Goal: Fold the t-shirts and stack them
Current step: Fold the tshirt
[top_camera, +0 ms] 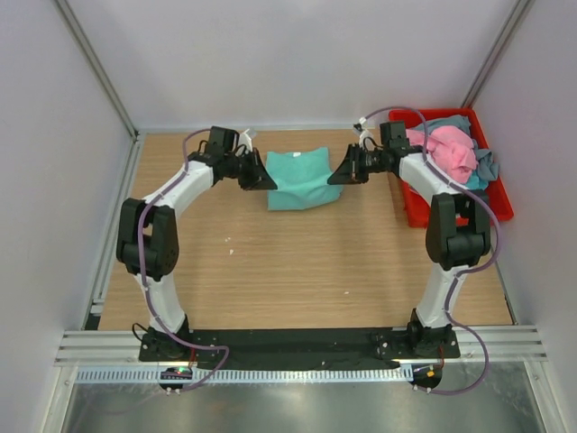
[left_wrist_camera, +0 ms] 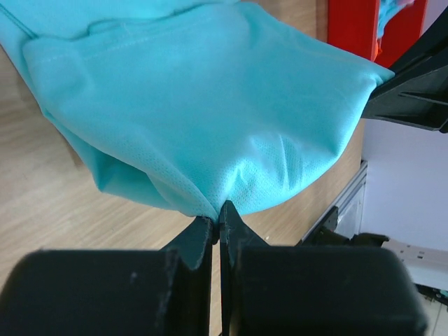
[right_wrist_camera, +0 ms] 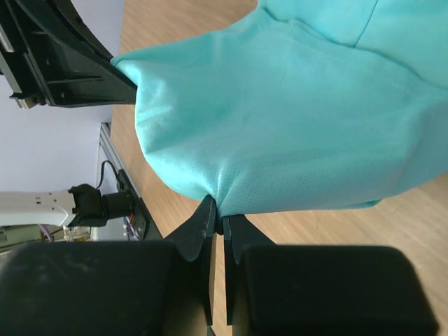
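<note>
The left gripper is clenched on one edge of the teal shirt, with cloth pinched between its closed fingertips. The right gripper is clamped on the opposite edge. The shirt spans the gap between them, over the far middle of the wooden table. A pink shirt and a grey-blue shirt lie heaped in the red bin at the right.

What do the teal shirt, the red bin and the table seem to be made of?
Teal shirt: thin knit fabric, matte, probably synthetic; a fine mesh weave and soft folds show. Red bin: likely plastic, smooth, uniform colour. Table: wood or wood-look laminate; pale grain lines.
</note>
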Action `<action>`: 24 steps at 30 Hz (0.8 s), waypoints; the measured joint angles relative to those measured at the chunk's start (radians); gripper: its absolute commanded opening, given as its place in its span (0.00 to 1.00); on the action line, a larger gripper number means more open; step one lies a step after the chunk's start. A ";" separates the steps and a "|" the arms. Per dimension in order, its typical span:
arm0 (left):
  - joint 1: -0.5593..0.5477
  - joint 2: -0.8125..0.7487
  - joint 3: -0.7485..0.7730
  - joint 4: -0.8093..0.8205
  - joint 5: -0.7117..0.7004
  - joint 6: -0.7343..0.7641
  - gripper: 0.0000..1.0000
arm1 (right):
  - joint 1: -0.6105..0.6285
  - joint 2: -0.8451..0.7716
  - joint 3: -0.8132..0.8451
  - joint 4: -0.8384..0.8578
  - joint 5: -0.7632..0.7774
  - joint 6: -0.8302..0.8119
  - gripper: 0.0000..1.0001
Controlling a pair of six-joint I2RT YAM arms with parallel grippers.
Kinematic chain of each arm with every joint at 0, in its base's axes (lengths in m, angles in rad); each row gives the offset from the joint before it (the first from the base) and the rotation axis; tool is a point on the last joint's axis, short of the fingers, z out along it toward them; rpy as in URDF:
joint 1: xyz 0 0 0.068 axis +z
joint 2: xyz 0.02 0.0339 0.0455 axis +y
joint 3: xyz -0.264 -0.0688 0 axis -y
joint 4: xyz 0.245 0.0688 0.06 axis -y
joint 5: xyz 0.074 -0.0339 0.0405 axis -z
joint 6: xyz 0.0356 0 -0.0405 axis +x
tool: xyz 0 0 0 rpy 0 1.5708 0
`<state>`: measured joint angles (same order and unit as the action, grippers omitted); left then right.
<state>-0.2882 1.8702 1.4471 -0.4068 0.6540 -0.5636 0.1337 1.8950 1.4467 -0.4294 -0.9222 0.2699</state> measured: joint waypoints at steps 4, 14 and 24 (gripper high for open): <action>0.011 0.077 0.146 -0.017 -0.024 0.001 0.00 | 0.000 0.076 0.117 0.015 0.017 0.008 0.05; 0.062 0.446 0.651 -0.002 -0.157 0.060 0.53 | 0.002 0.526 0.738 0.056 0.106 0.036 0.32; 0.020 0.450 0.631 0.013 -0.438 0.254 0.85 | -0.014 0.521 0.561 0.175 0.182 0.047 0.61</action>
<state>-0.2680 2.3199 2.0781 -0.3939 0.2165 -0.3092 0.1200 2.4157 2.0079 -0.2546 -0.7403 0.3172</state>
